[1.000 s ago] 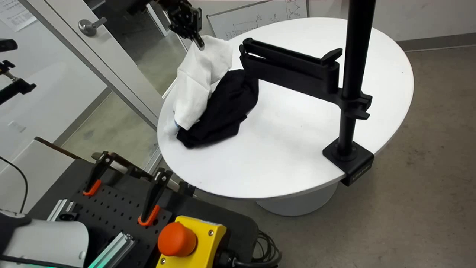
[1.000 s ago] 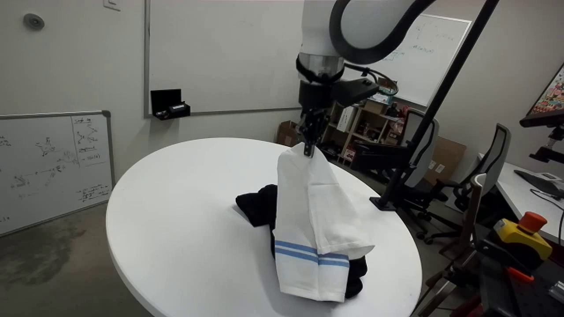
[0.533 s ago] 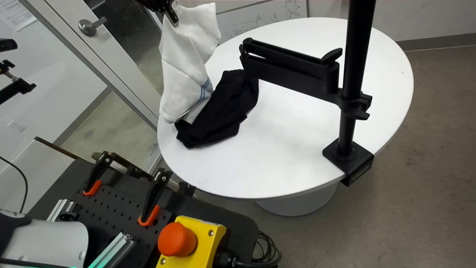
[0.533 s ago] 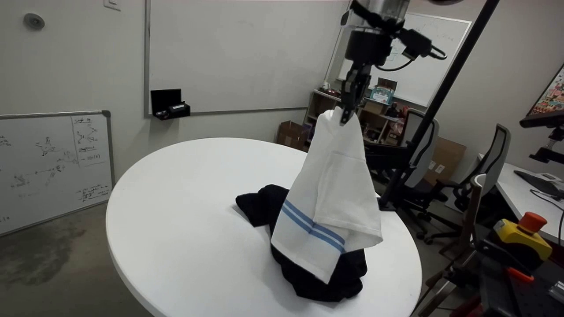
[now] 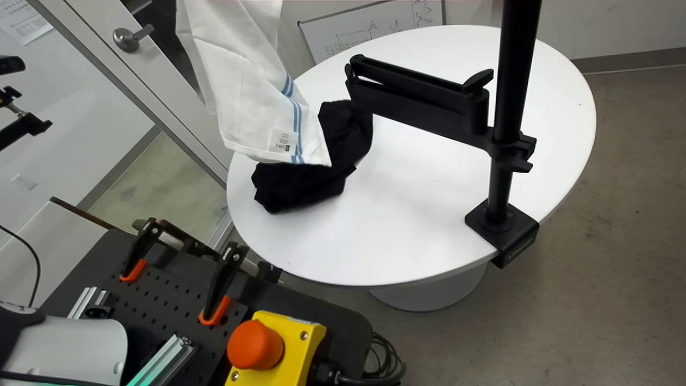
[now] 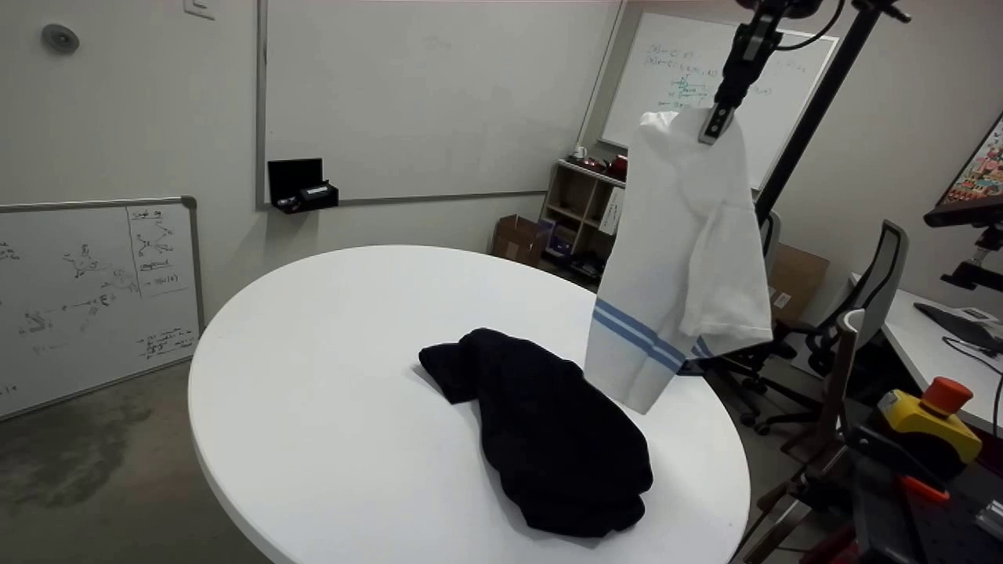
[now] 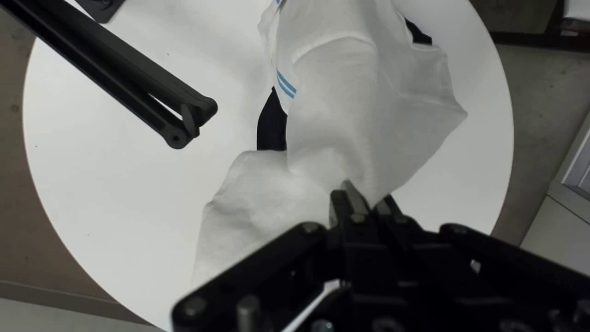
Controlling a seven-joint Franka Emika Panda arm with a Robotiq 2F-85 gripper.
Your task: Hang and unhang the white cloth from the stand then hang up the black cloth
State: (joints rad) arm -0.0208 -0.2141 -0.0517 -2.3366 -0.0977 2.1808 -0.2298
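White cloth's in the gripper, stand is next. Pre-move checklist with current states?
1. Grip: ok, the gripper is shut on the white cloth near its top.
2. Only one cloth held: ok, the black cloth lies on the table.
3. Alignment over the stand arm: not ok, the gripper is off to one side in the wrist view.
4. Height above the stand arm: cannot tell.
5. Tightness of the stand base: cannot tell.

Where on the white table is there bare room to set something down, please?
In an exterior view, the white table is bare from the black cloth leftwards to its rim. Another bare patch lies between the black cloth and the stand's base. Crowded: around the black cloth, with the white cloth hanging nearby from the gripper.
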